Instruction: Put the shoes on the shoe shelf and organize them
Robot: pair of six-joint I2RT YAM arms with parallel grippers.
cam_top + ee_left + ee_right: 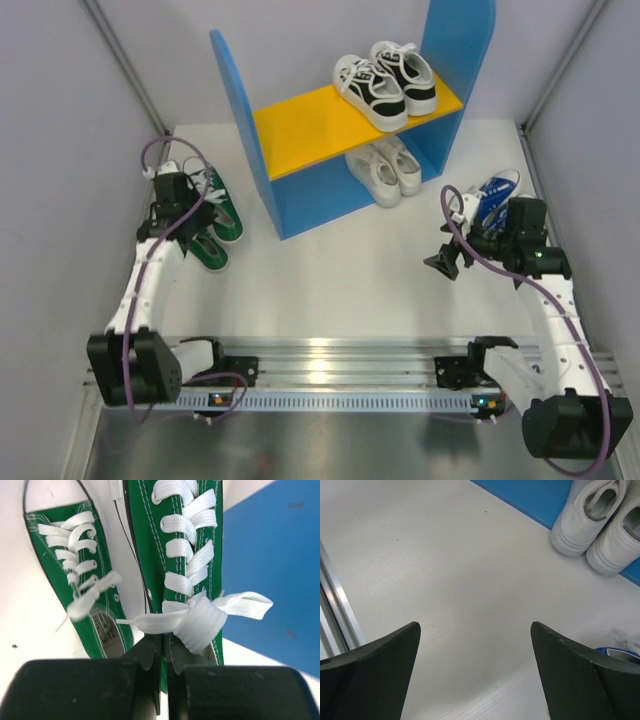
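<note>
my left gripper is pinched shut on one green shoe just below its bow, its mate just beside it, near the worktop's left edge. my right gripper stands wide open, holding nothing. blue shoes lie by the right edge. white shoes sit under the board of the shoe shelf at the far edge.

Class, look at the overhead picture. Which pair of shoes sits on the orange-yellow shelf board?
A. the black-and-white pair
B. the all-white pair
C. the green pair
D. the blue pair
A: the black-and-white pair stands on the orange-yellow board, while the white pair sits beneath it.
</note>
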